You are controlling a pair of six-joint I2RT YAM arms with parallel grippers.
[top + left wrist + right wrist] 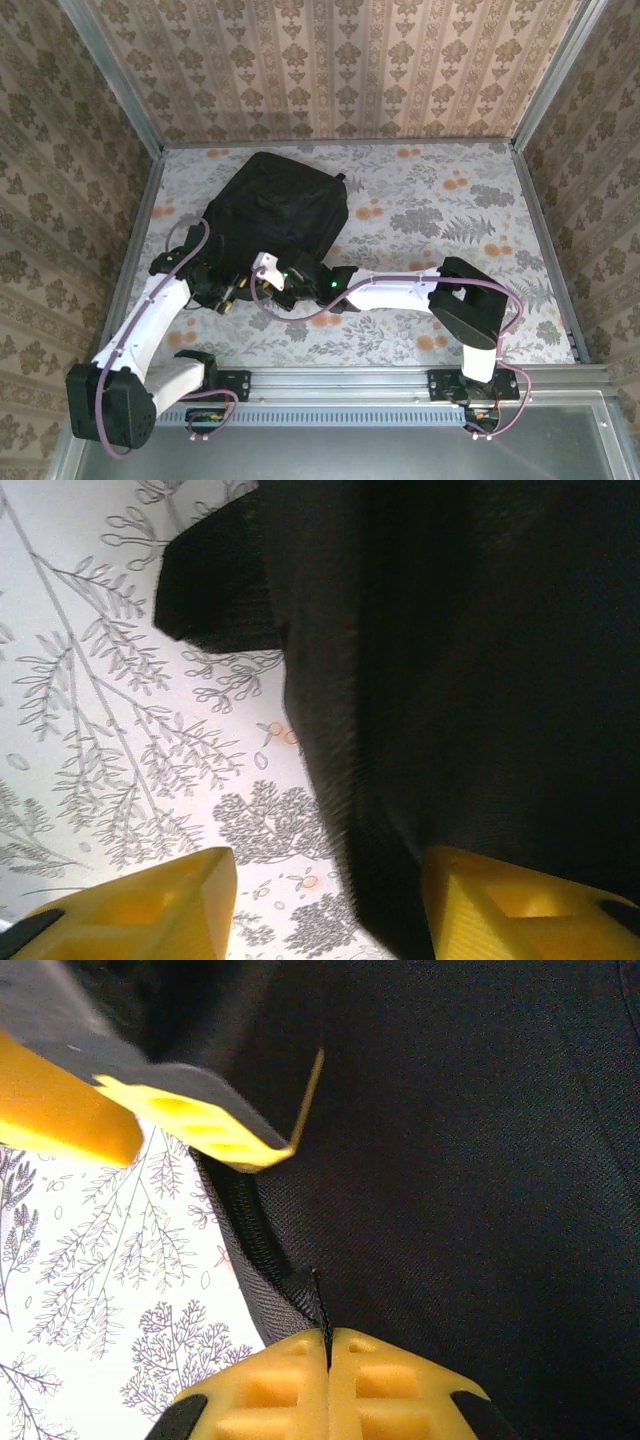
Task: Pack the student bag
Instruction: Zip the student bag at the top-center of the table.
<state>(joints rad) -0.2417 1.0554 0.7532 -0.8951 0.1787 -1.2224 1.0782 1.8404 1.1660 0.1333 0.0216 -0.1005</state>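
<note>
The student bag (280,205), a soft black backpack, lies flat on the left half of the table. At its near edge my right gripper (283,278) is shut, pinching a small fold of the bag's black fabric (318,1295) beside the zipper seam (240,1220). Just left of it sits my left gripper (228,290), which is open. Its yellow fingertips (180,900) stand apart, with the bag's edge (340,780) running between them and the bag (480,680) lying over the right side. A black padded strap end (215,580) juts out onto the cloth.
The table is covered with a pale cloth (450,210) printed with flowers and leaves, bare to the right of the bag. Metal frame rails (540,240) and patterned walls close it in on three sides. The left gripper's fingers (200,1120) reach in close above the right gripper (328,1345).
</note>
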